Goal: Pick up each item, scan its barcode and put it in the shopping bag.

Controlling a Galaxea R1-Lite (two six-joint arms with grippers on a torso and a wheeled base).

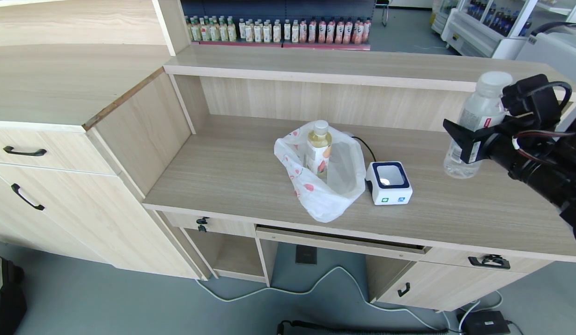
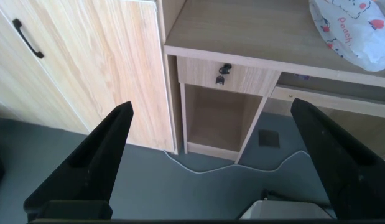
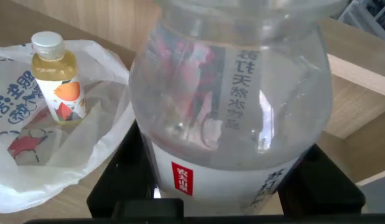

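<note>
My right gripper (image 1: pixel 471 139) is shut on a clear water bottle (image 1: pixel 476 123) with a white cap, over the right part of the counter and leaning slightly. In the right wrist view the water bottle (image 3: pixel 232 106) sits between the black fingers (image 3: pixel 120 186). A white shopping bag (image 1: pixel 322 179) with red prints stands open mid-counter, holding a yellow juice bottle (image 1: pixel 319 151); the bag (image 3: pixel 37 155) and juice bottle (image 3: pixel 55 81) lie beyond the held bottle. A white scanner (image 1: pixel 388 182) with a dark top stands right of the bag. My left gripper (image 2: pixel 211 109) hangs open and empty above the floor, higher than the counter top and in front of its left part.
The counter (image 1: pixel 241 172) has a raised back wall and a shelf above. A black cable (image 1: pixel 364 145) runs behind the scanner. Drawers and an open cubby (image 2: pixel 220 121) lie under the counter, and a tall cabinet (image 1: pixel 60 139) stands to the left. White cables trail on the floor (image 1: pixel 315 286).
</note>
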